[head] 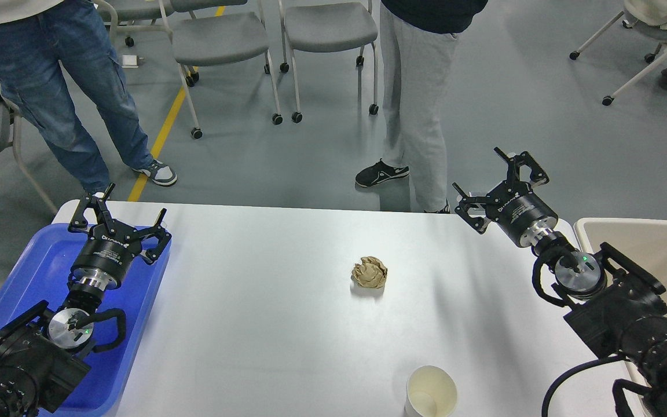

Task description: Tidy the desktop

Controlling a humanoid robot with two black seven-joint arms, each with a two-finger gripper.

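The white desktop [264,324] fills the lower part of the head view. A crumpled ball of brown paper [369,272] lies near its middle. A white paper cup [431,392] stands upright and empty at the front edge. My left gripper [118,213] hovers open over the blue tray at the far left, nothing between its fingers. My right gripper [498,182] is raised open above the desktop's back right corner, also empty. Both grippers are well away from the paper ball and the cup.
A blue plastic tray [32,272] lies on the left end of the desktop. A beige bin [652,255] stands off the right end. Two people [420,104] and several wheeled chairs [223,40] are behind the far edge.
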